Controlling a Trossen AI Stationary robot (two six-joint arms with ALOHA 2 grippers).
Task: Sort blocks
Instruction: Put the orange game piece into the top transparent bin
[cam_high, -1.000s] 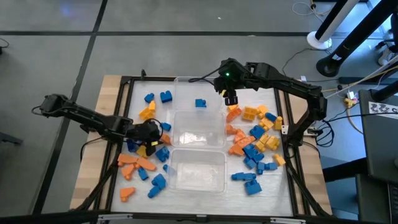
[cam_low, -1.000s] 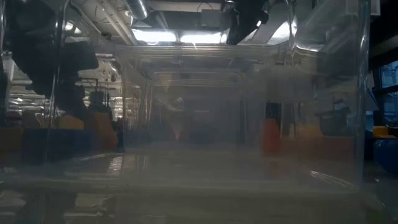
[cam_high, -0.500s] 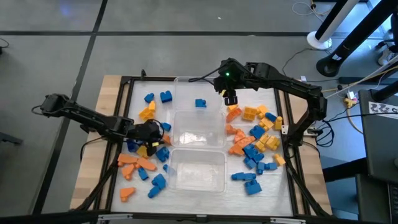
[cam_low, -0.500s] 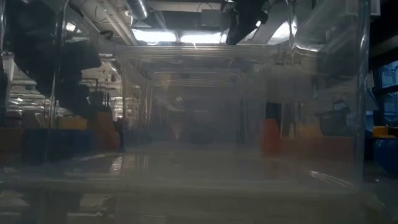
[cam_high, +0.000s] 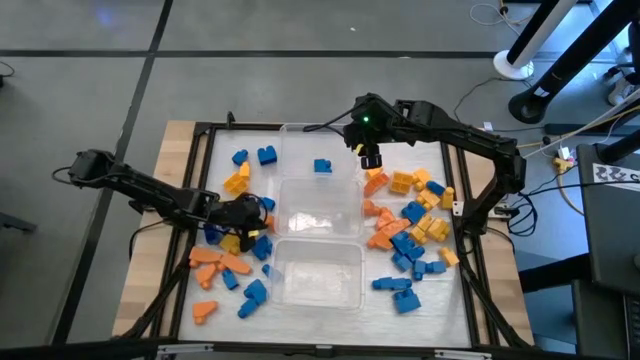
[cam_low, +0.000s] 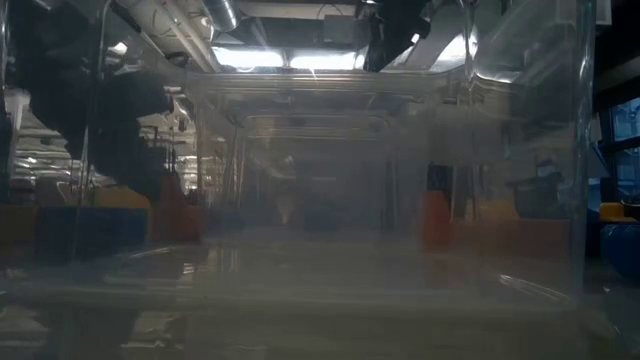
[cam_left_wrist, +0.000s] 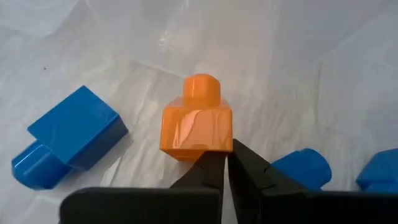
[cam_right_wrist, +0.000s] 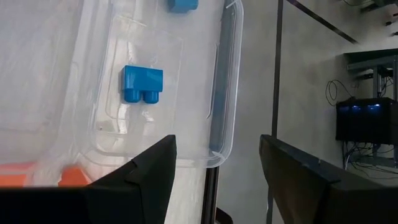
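Observation:
Blue, orange and yellow blocks lie in two heaps on the table, one left (cam_high: 228, 262) and one right (cam_high: 410, 232) of three clear tubs. My left gripper (cam_high: 249, 212) sits low at the left heap's edge beside the middle tub (cam_high: 352, 210); in the left wrist view it (cam_left_wrist: 227, 159) is shut, right behind a small orange block (cam_left_wrist: 198, 127) with a round stud. My right gripper (cam_high: 371, 158) hangs open over the far tub's right rim (cam_right_wrist: 225, 93), holding nothing. One blue block (cam_right_wrist: 142, 84) lies on that tub's floor. My left gripper has its shut fingertips (cam_left_wrist: 214, 163) against the lower edge of the orange block's smooth side (cam_left_wrist: 200, 149), opposite its stud. The fingers come low and slanting down. The block rests on the table, not lifted. Nothing is held between the fingers.
A blue block (cam_left_wrist: 71, 140) and other blue pieces (cam_left_wrist: 298, 171) lie close around the orange one. The near tub (cam_high: 315, 270) fills the low view, with the left arm (cam_low: 100, 110) dark behind its wall. A black frame (cam_high: 203, 180) borders the table.
My left gripper has crept a little toward the table's right, closer to the middle tub, staying low, and has shut. The right arm has kept still.

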